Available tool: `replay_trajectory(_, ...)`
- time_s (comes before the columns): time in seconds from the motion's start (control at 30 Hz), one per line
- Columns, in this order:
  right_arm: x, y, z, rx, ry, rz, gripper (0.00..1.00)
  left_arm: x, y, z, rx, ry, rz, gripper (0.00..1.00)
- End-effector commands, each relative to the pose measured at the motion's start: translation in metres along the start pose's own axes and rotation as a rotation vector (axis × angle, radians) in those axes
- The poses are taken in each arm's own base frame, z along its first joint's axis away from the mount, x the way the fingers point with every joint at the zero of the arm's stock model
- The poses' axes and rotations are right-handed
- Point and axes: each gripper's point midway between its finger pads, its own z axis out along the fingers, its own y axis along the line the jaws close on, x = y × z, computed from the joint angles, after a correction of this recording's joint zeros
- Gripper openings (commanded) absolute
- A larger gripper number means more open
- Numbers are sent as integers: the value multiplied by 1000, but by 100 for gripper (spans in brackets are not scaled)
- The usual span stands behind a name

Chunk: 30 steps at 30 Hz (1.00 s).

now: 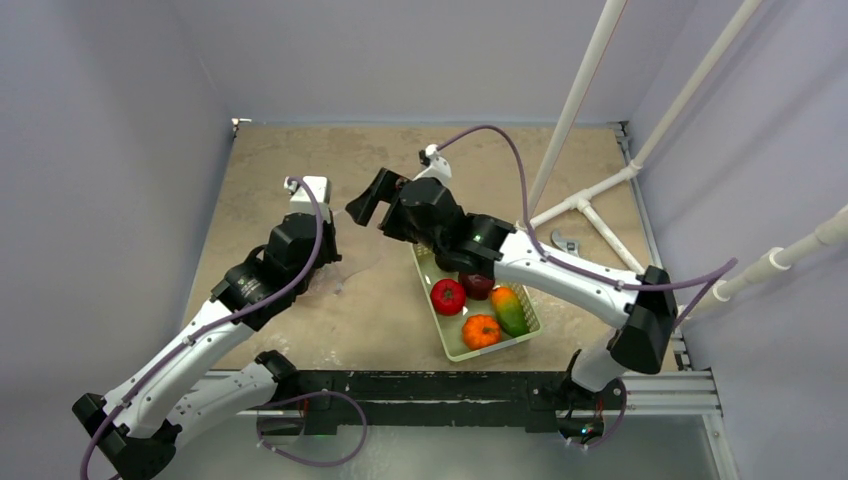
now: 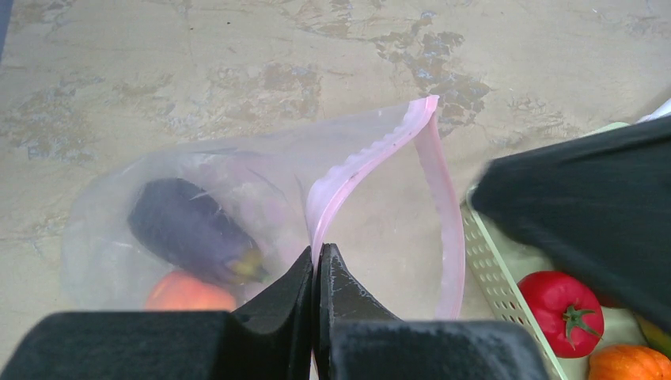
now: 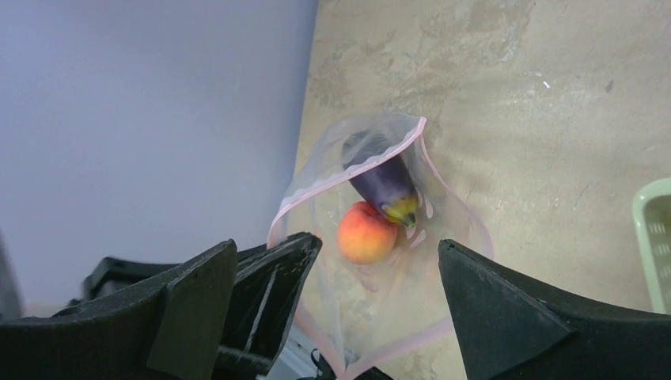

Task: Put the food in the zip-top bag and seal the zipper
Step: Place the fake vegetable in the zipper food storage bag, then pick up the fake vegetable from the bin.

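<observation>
Tan mottled table (image 1: 300,170) w/ zip-top bag (image 2: 158,182) beside basket (image 2: 487,261), eggplant (image 3: 384,182) & peach (image 3: 365,232) inside. The left gripper (image 2: 316,261) is closed, pinching the zipper (image 2: 380,146); right gripper (image 3: 376,241) gapes wide, empty, above the mouth. Bag is probably light, floppy, slippery: hold at the stiffer zipper rim.

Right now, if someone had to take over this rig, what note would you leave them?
Left gripper: shut on the zipper, holding the mouth of the zip-top bag open.
Right gripper: open, empty, near the bag's mouth.
Done: eggplant and peach are in the bag.
Left: tomato, pumpkin, green-orange piece and a dark piece partly hidden under the right arm lie in the basket. Bag them, then seal the zipper.
</observation>
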Motion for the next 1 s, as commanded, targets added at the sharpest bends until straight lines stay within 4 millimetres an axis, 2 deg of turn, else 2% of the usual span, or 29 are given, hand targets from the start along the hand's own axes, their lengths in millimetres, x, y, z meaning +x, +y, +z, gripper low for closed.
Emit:
replay_trajectory(0.0,-18,-9,-26,47,-55,4,99,-8,-5,1,17,-36,-17,0)
replay_trajectory(0.17,-24,-30,-44,134,-57,-40,99,-7,-5,3,17,-32,-15,0)
replay_trajectory(0.3,-19,-59,-57,244,-29,-73,99,-5,-5,4,14,-28,-12,0)
replay_trajectory(0.43,-9,-89,-76,337,18,-81,99,-5,-6,5,13,-24,-8,0)
replay_trajectory(0.7,21,-132,-107,422,133,-43,99,-4,-6,7,11,-18,-3,0)
replay_trajectory(0.97,44,-162,-117,491,192,0,99,-3,-6,7,7,-16,-1,0)
